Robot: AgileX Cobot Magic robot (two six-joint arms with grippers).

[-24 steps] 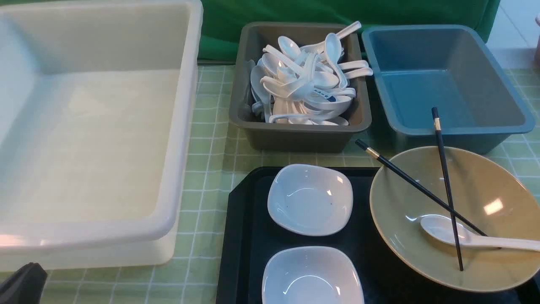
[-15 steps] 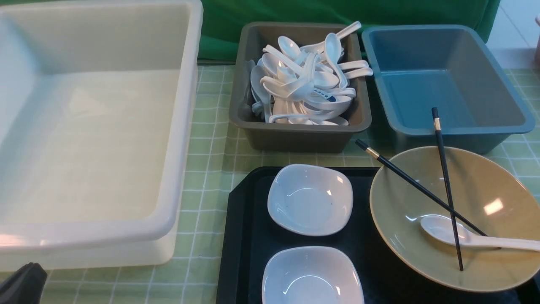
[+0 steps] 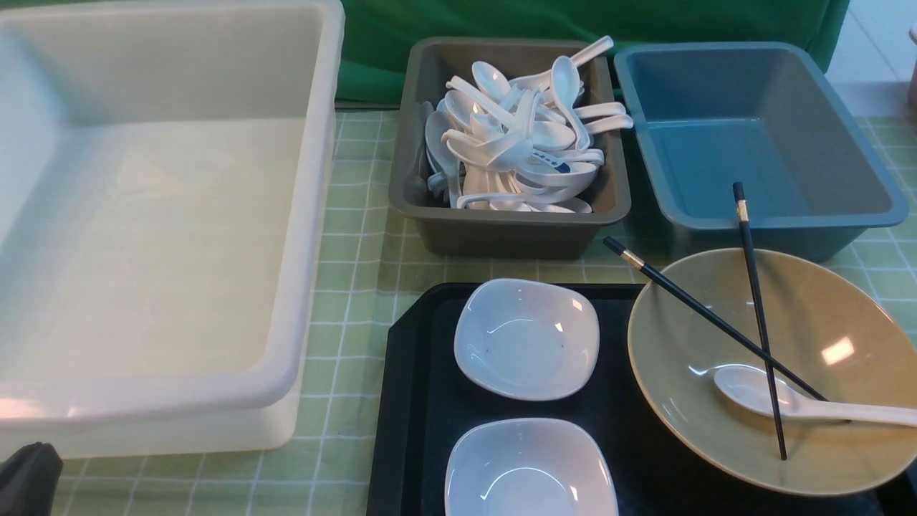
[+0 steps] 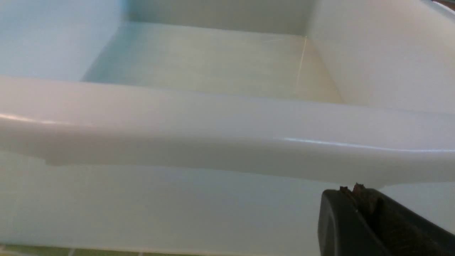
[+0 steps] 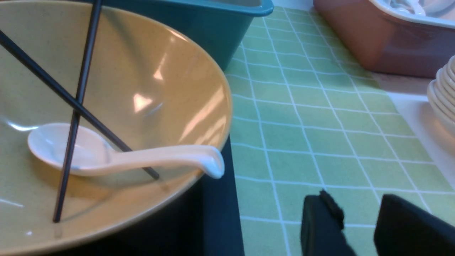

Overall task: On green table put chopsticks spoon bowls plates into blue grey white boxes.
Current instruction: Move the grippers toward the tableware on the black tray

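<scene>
Left gripper (image 3: 25,476): clenched, empty, low by the near corner of the white box (image 3: 308,215), which holds nothing.
Grey box (image 3: 501,229): heaped spoons (image 3: 516,143).
Black tray (image 3: 412,401): two white dishes (image 3: 526,337); olive bowl (image 3: 845,315) holding crossed chopsticks (image 3: 752,287) and a loose spoon (image 3: 788,407).
Blue box (image 3: 774,222): bare.
Right gripper (image 5: 357,208): parted, empty, over the green table (image 5: 320,106) beside the bowl.
Step, as judged: opening reach, nothing sorted. The next move calls for the right gripper to close on the chopsticks or the overhanging spoon handle.
Change: the left gripper has slid slightly left in the front view; all else is unmoved.

tablecloth (image 3: 358,236): green check | bowl (image 3: 824,322): olive | chopsticks (image 3: 688,302): black | tray (image 3: 415,401): black | spoon (image 3: 749,390): white
</scene>
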